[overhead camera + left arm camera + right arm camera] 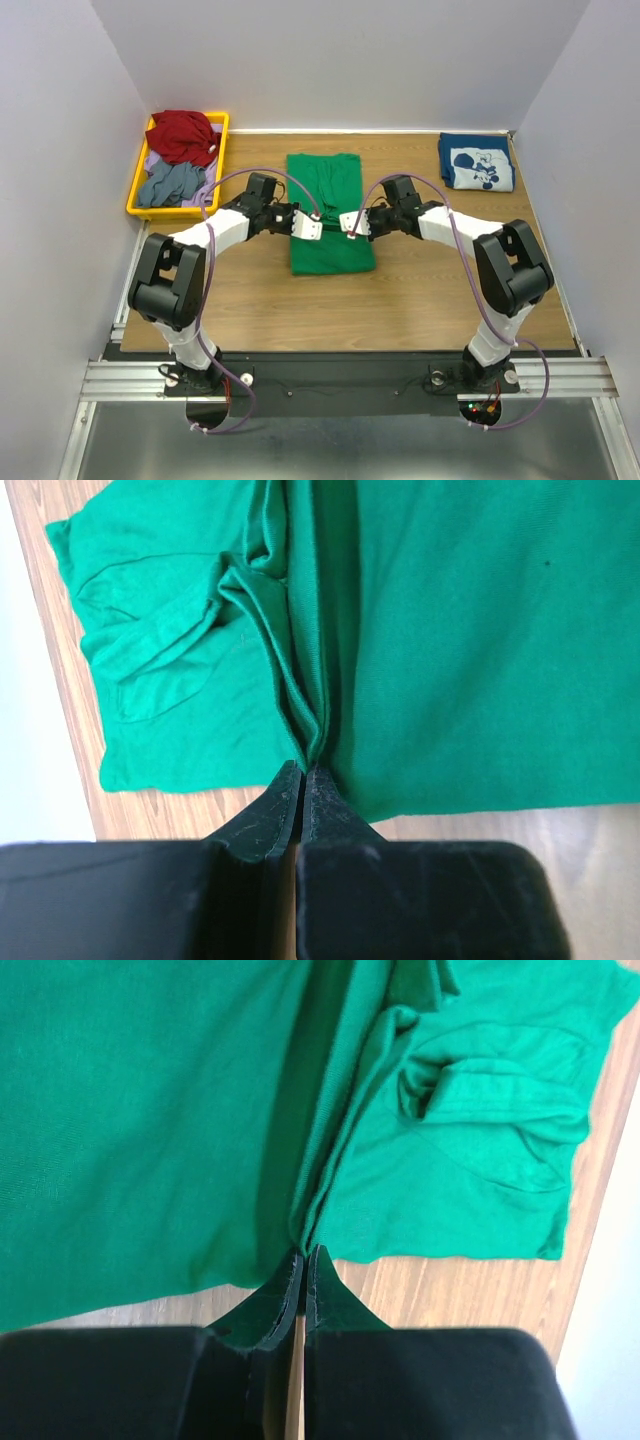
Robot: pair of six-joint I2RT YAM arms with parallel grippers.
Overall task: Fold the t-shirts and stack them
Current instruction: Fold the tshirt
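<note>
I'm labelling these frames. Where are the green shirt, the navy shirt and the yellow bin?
green shirt (330, 190), top view, its flat middle
navy shirt (478, 167), top view, its white print
yellow bin (160, 211), top view, its near rim

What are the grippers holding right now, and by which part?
Both hold the green t-shirt. The left gripper and the right gripper are each shut on a bunched crease at the cloth edge nearest it.

I'm working in a robotics lab cell, not a home. Plain white panels (350, 60) box in a wooden desk (420, 300) on three sides. The left arm (175, 280) and right arm (505, 270) are bolted to an aluminium rail (340, 378) at its near edge. Purple cables (262, 169) loop loose, and a yellow bin (139, 175) holds crumpled clothes.
</note>
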